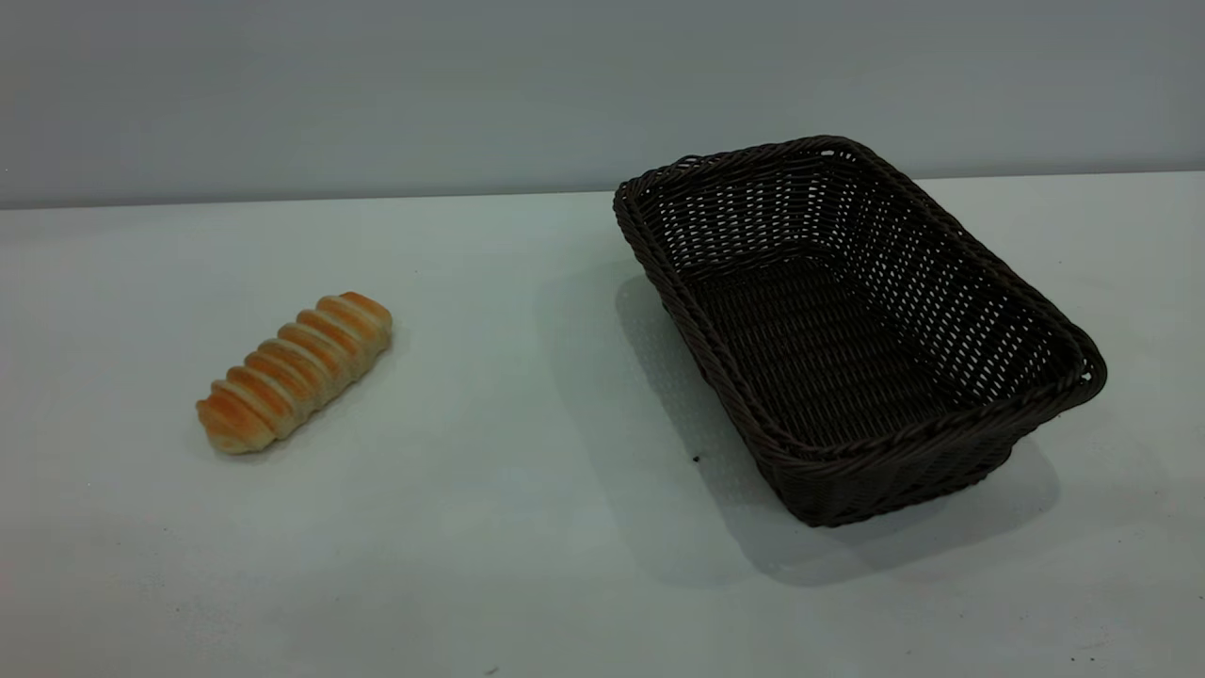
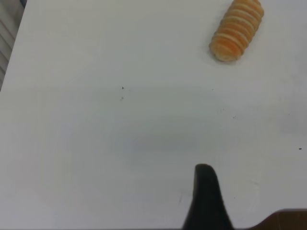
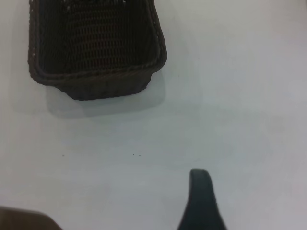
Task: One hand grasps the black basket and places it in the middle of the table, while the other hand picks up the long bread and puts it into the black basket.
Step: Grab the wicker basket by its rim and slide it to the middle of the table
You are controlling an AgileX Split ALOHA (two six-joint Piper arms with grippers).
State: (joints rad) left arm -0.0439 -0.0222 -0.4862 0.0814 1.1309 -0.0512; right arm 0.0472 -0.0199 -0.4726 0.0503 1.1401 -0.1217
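The black basket (image 1: 852, 325) stands empty on the right half of the table (image 1: 527, 490), its long side running at a slant. It also shows in the right wrist view (image 3: 96, 48). The long bread (image 1: 295, 371) lies on the table's left half, apart from the basket, and shows in the left wrist view (image 2: 237, 29). My left gripper (image 2: 206, 196) hangs above bare table, well short of the bread. My right gripper (image 3: 201, 199) hangs above bare table, a good way from the basket's near end. Neither gripper shows in the exterior view.
A plain grey wall (image 1: 377, 94) runs behind the table's far edge. A few tiny dark specks (image 1: 696, 459) dot the tabletop. In the left wrist view the table's side edge (image 2: 13, 43) shows at a corner.
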